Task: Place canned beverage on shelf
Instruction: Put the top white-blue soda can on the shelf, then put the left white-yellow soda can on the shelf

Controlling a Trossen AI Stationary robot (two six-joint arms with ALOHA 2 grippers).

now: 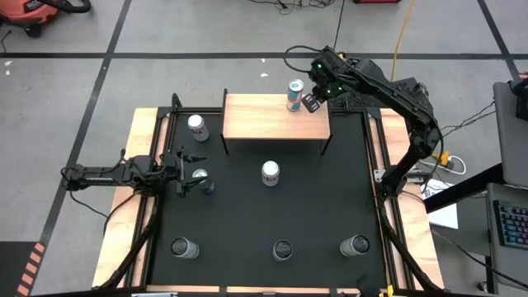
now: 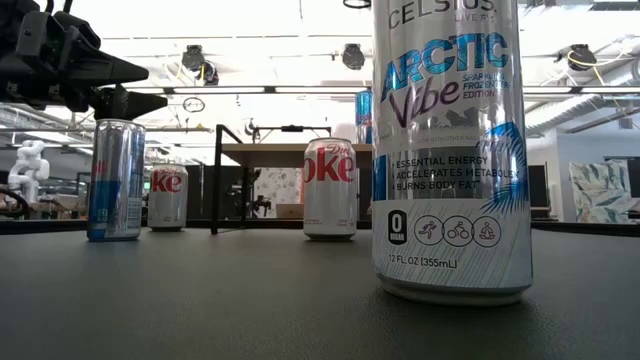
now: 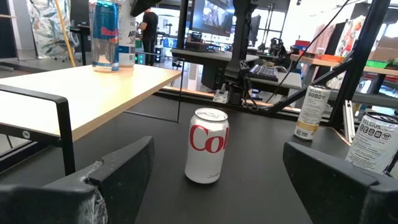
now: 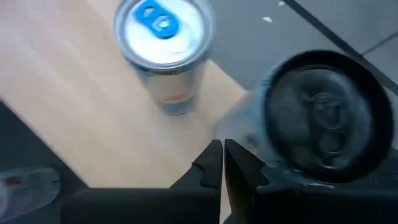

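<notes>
The shelf [image 1: 264, 120], a low light-wood table on black legs, stands at the table's far middle. A blue-tabbed canned beverage [image 4: 165, 46] stands upright on its right end [image 1: 294, 95]. A dark-topped can [image 4: 323, 118] stands close beside it. My right gripper [image 4: 222, 163] hangs shut above the shelf's right end, slanting down between the two cans, with nothing between its fingers. My left gripper [image 1: 183, 171] waits open and level at the table's left, above a slim blue can [image 2: 113, 180]. My right gripper's shut fingers [image 4: 245, 168] stand right beside the dark-topped can's side [image 4: 249, 127], coming from above at a slant. That side is blurred behind the finger, so I cannot tell whether the finger touches it.
Upright cans stand on the black mat: one left of the shelf [image 1: 196, 125], one in the middle [image 1: 270, 172], three along the near edge [image 1: 183, 247] [image 1: 282, 249] [image 1: 356, 245]. The shelf's left part is bare wood.
</notes>
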